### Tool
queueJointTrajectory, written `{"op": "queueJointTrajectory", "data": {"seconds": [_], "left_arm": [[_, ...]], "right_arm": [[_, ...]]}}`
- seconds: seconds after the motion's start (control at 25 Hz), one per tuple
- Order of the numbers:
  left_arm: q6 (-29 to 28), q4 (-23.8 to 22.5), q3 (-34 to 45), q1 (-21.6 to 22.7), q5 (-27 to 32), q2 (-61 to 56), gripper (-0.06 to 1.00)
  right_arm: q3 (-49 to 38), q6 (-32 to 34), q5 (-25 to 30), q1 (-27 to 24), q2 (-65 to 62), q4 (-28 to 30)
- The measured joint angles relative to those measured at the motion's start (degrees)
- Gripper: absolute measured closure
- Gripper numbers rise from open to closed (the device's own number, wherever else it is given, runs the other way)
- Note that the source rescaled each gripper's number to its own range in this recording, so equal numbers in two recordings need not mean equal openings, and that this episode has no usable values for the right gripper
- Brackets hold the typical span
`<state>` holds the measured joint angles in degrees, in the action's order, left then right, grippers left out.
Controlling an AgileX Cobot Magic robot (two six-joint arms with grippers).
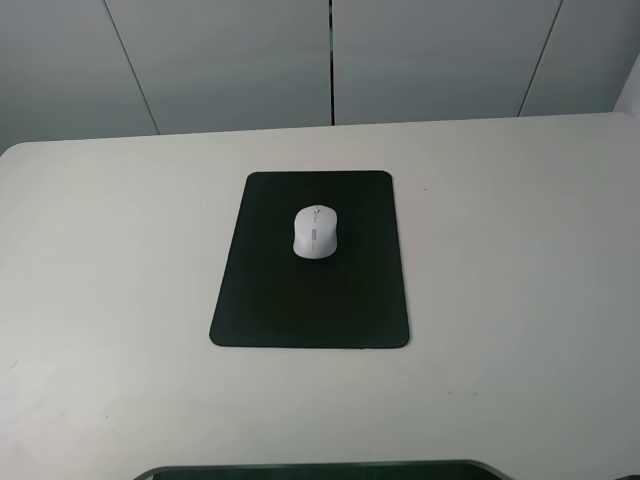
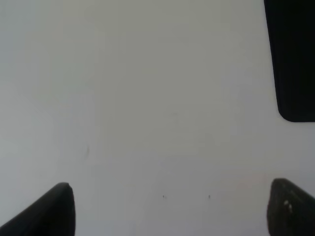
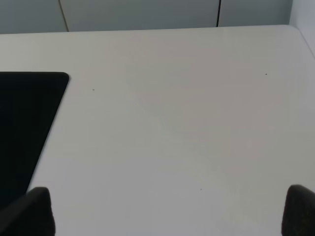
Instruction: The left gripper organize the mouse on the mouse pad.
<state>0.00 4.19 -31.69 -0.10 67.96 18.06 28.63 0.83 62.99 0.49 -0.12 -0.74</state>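
Jaws of left gripper spread wide over bare table, mouse well apart on mouse pad

1. Left hand: visible only in the left wrist view. Two dark fingertips show at the frame's lower corners, spread wide apart, nothing between them.
2. Right hand: visible only in the right wrist view. Two dark fingertips likewise spread wide apart, holding nothing.
3. Both hands sit above bare tabletop.
4. Exterior high view: neither arm nor hand appears.
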Motion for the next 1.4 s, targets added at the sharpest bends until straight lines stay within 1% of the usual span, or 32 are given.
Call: {"op": "queueJointTrajectory", "data": {"seconds": [0.16,0.36,0.72,1.4], "left_arm": [[0.0,-0.76,0.0,0.0,-0.81,-3.08,-0.06],[1.82,-2.29,1.76,0.0,-4.75,-8.57,-0.06],[1.92,-2.69,2.41,0.1,-5.61,-17.04,-0.06],[-0.32,-3.69,2.41,0.1,-5.61,-18.06,-0.06]], "right_arm": [[0.0,0.0,0.0,0.0,0.0,0.0],[0.0,0.0,0.0,0.0,0.0,0.0],[0.0,0.0,0.0,0.0,0.0,0.0],[0.0,0.0,0.0,0.0,0.0,0.0]]}}
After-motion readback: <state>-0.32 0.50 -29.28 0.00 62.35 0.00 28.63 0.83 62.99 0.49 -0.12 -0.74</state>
